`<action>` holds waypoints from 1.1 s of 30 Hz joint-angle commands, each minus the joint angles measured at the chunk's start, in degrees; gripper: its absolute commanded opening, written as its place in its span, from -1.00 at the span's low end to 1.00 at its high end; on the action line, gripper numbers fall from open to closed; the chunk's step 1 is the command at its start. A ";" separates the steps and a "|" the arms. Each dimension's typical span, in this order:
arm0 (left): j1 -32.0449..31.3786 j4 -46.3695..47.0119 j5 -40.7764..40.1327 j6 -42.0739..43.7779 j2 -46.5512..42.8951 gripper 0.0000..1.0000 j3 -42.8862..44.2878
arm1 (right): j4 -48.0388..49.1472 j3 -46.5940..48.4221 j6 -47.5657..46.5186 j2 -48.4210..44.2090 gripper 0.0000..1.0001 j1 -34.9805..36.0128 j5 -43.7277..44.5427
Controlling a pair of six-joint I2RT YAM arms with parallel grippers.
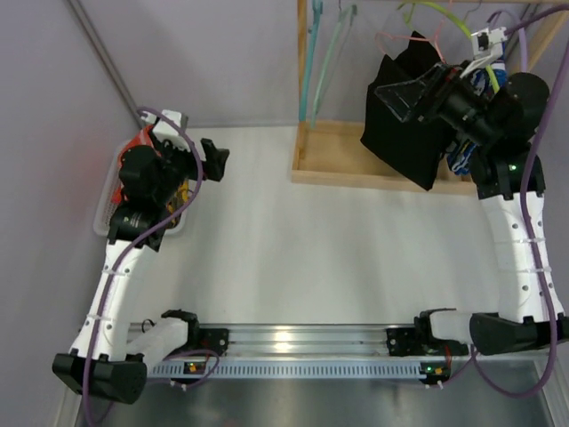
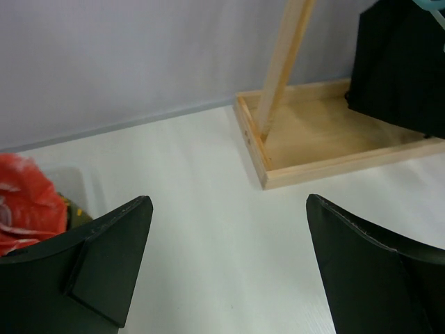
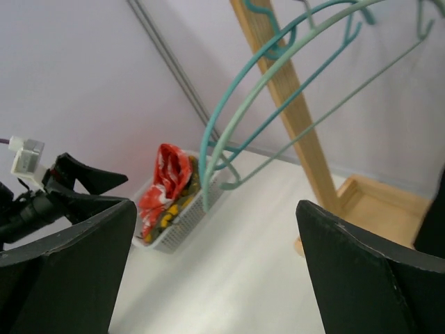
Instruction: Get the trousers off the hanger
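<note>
Black trousers (image 1: 400, 133) hang from a hanger on the wooden rack at the back right; they also show in the left wrist view (image 2: 403, 62). My right gripper (image 1: 411, 91) is open and empty, raised right in front of them; whether it touches them I cannot tell. In its own view (image 3: 215, 205) it faces two empty teal hangers (image 3: 236, 118). Red-orange trousers (image 3: 163, 182) and camouflage trousers (image 3: 172, 212) lie in a white basket (image 1: 105, 213) at the left. My left gripper (image 1: 219, 160) is open and empty just right of the basket, above the table (image 2: 228, 203).
The rack's wooden tray base (image 1: 356, 158) and upright post (image 2: 281, 62) stand at the back centre. Empty teal hangers (image 1: 316, 62) hang left of the black trousers; green and pink hangers (image 1: 427, 22) hang above them. A metal rail (image 1: 293, 342) runs along the near edge.
</note>
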 commanded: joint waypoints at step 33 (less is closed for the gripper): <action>-11.63 4.20 0.60 5.79 4.18 0.97 2.33 | 6.10 20.17 -9.21 26.31 0.62 -15.45 -0.99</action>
